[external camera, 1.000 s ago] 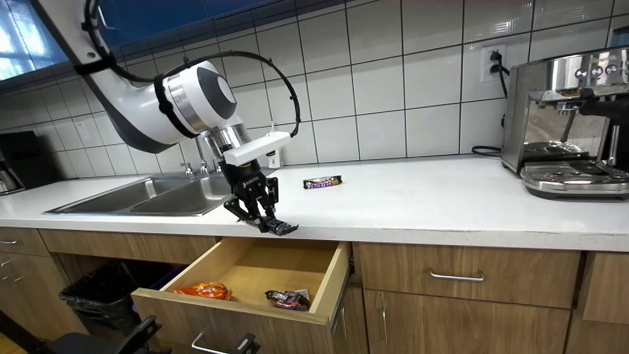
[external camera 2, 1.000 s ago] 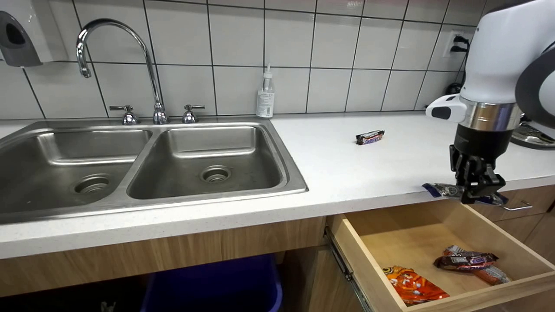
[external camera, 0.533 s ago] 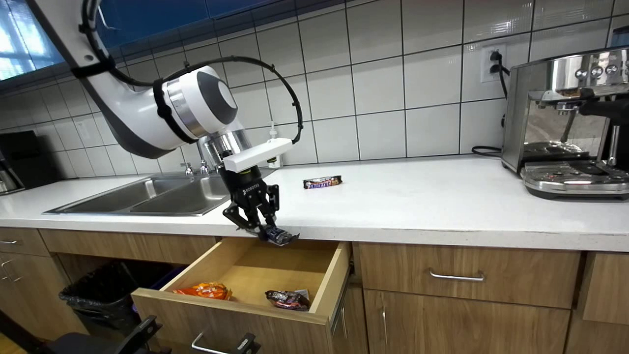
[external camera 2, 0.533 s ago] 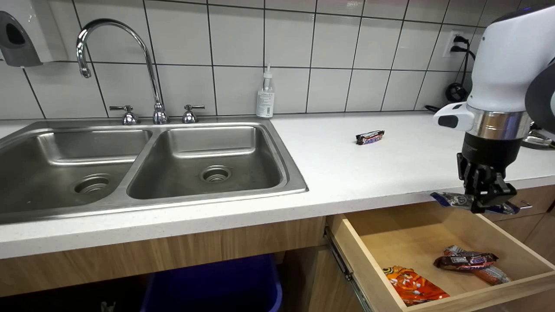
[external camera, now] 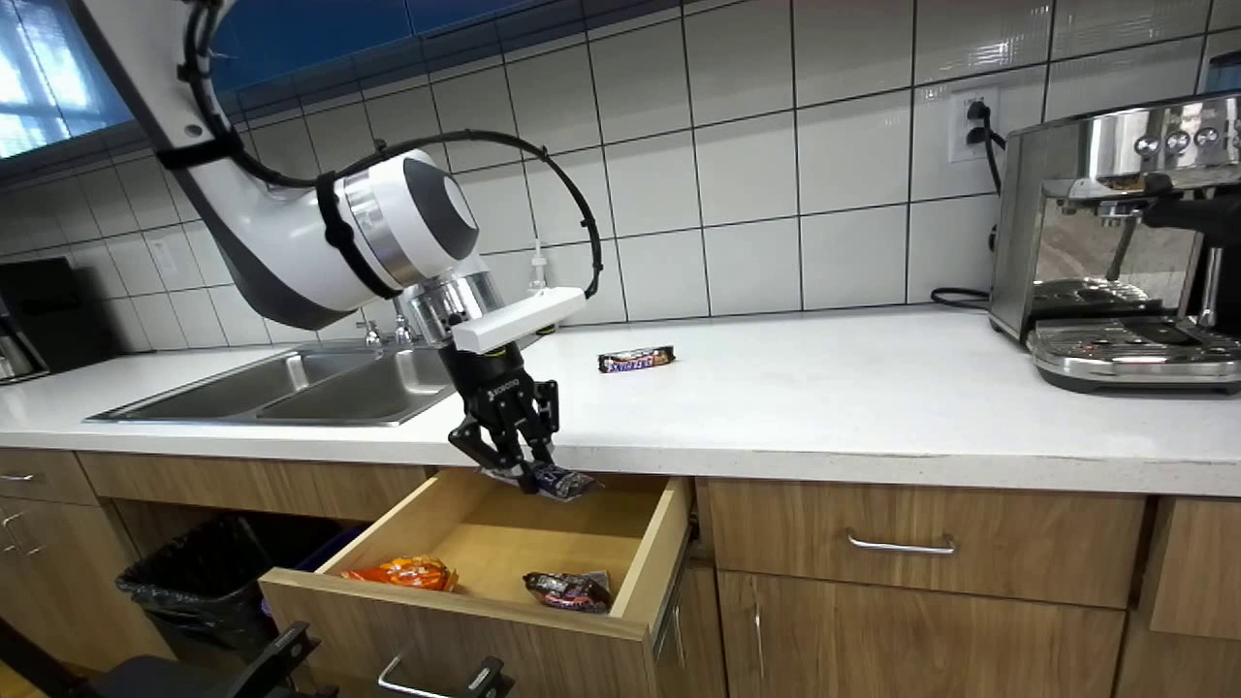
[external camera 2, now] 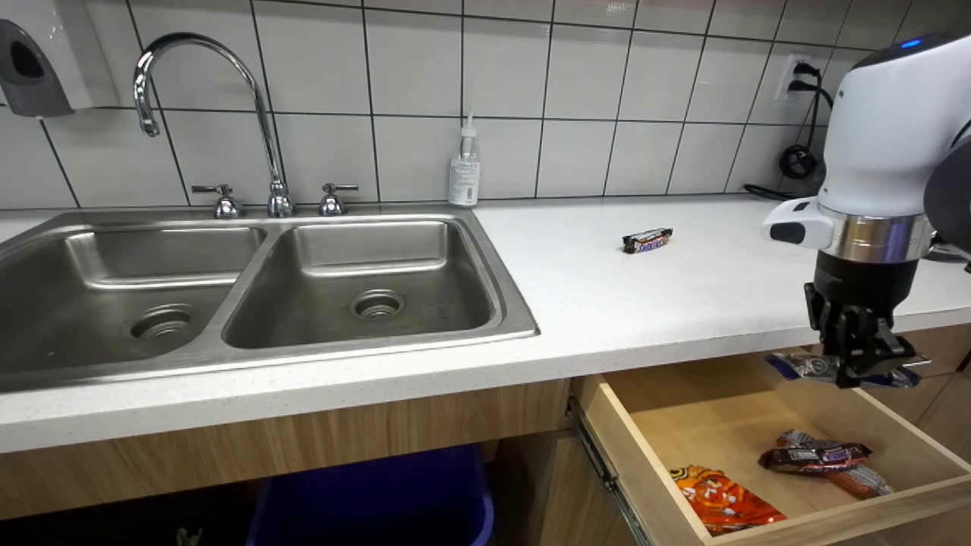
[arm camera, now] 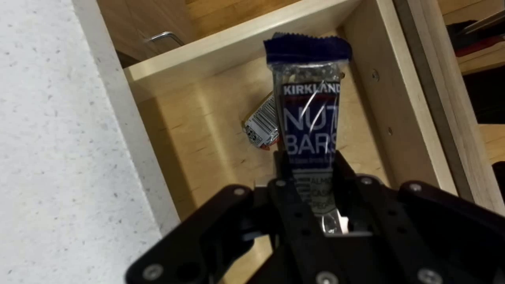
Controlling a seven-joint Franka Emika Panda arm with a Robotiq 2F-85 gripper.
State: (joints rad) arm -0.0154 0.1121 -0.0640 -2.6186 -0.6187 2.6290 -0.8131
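Note:
My gripper (external camera: 528,473) is shut on a nut bar (external camera: 564,482) in a clear and dark blue wrapper. I hold it roughly level above the open wooden drawer (external camera: 456,598), near the counter's front edge. The bar (external camera 2: 818,367) sticks out on both sides of the gripper (external camera 2: 853,370) in an exterior view. In the wrist view the bar (arm camera: 309,114) reads "Kirkland Nut Bars" and sits between the fingers (arm camera: 307,167). In the drawer lie an orange bag (external camera 2: 724,500) and a dark brown wrapped bar (external camera 2: 815,457) across a reddish bar (external camera 2: 863,482). A barcoded wrapper end (arm camera: 262,123) shows below my bar.
Another wrapped bar (external camera: 635,360) lies on the white counter (external camera: 824,388). A double sink (external camera 2: 510,311) and a clear bottle (external camera 2: 464,180) stand beside it. A coffee machine (external camera: 1086,233) is on the counter. A blue bin (external camera 2: 379,493) is under the counter.
My gripper has moved down with the nut bar, from about counter height to lower over the drawer. It also shifts a little right in both exterior views. The drawer's contents have not moved.

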